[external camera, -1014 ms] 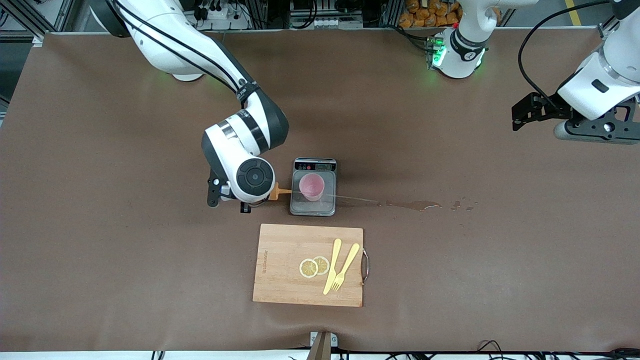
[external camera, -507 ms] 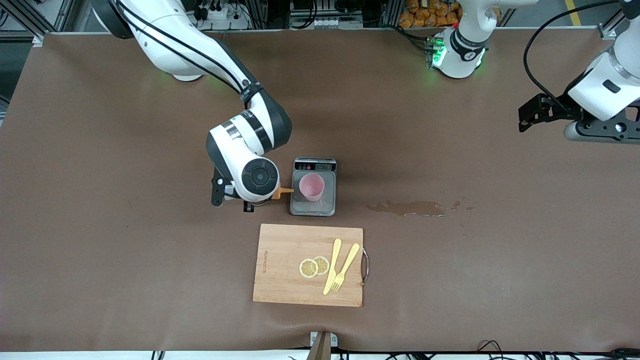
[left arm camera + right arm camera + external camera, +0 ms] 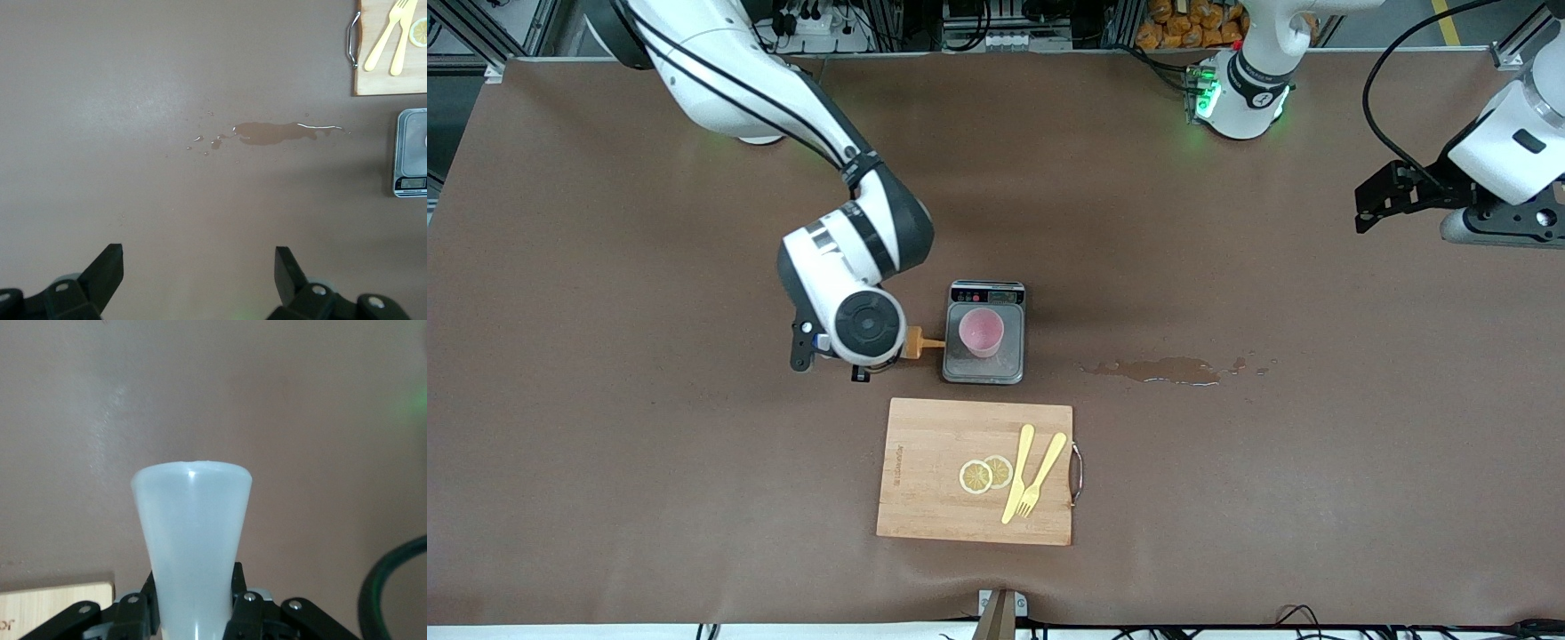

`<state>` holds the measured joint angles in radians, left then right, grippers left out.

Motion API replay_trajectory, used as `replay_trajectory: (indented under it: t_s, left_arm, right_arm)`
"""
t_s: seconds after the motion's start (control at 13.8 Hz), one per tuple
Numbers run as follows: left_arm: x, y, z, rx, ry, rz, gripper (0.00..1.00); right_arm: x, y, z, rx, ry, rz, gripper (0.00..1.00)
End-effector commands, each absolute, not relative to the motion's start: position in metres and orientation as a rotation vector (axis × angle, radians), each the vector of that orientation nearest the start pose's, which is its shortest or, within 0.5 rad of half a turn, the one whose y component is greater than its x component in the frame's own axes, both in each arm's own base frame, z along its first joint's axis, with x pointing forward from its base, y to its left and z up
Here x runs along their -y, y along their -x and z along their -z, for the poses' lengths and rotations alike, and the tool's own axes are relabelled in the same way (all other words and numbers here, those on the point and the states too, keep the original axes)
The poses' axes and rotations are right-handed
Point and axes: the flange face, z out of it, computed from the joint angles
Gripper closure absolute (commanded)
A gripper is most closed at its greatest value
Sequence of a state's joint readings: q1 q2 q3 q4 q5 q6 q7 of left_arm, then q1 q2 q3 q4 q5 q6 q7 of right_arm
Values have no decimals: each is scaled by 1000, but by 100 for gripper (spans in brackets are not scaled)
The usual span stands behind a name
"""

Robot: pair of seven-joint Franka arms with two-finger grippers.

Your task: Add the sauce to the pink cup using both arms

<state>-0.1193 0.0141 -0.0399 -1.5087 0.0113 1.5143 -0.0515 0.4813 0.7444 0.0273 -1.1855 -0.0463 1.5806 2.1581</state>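
The pink cup (image 3: 981, 332) stands upright on the grey scale (image 3: 984, 370) mid-table. My right gripper (image 3: 193, 603) is shut on the sauce bottle (image 3: 192, 540), whose whitish body is squeezed between the fingers. In the front view only the bottle's orange nozzle (image 3: 921, 342) shows, lying level and pointing at the cup, its tip just short of the scale's edge; the wrist hides the rest. My left gripper (image 3: 1375, 199) hangs open over bare table at the left arm's end, with nothing between its fingers (image 3: 107, 267).
A wet brown puddle (image 3: 1158, 368) lies on the table beside the scale, toward the left arm's end. A wooden cutting board (image 3: 925, 484) with lemon slices (image 3: 985, 474), a yellow fork (image 3: 1040, 476) and knife sits nearer the front camera than the scale.
A thin jet from the nozzle, shooting across the cup onto the table, has stopped, and the puddle has grown. The right wrist has drawn back slightly from the scale. The left arm drifted outward.
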Motion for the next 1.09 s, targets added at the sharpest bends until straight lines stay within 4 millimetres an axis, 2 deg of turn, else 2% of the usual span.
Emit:
replay_trajectory:
  t_s: [0.0,0.29,0.65,0.8,0.87,1.01]
  left_arm:
    - [85,-542,-642,-140,3135,-50,0]
    - [84,-543,-640,-132,3135,-57,0]
    - [76,-544,-639,-120,3135,-65,0]
    - [77,-544,-639,-125,3135,-65,0]
    - [76,-544,-639,-120,3135,-65,0]
    - [77,-544,-639,-125,3135,-65,0]
  right_arm:
    - [-291,-646,-355,-2485,2283,-368,57]
    - [-221,-669,-389,-2352,2140,-683,57]
    - [-156,-682,-397,-2259,2009,-917,56]
    - [-115,-687,-401,-2181,1927,-1036,54]
    - [-91,-689,-401,-2136,1885,-1094,50]
    - [-37,-686,-399,-2028,1829,-1201,50]
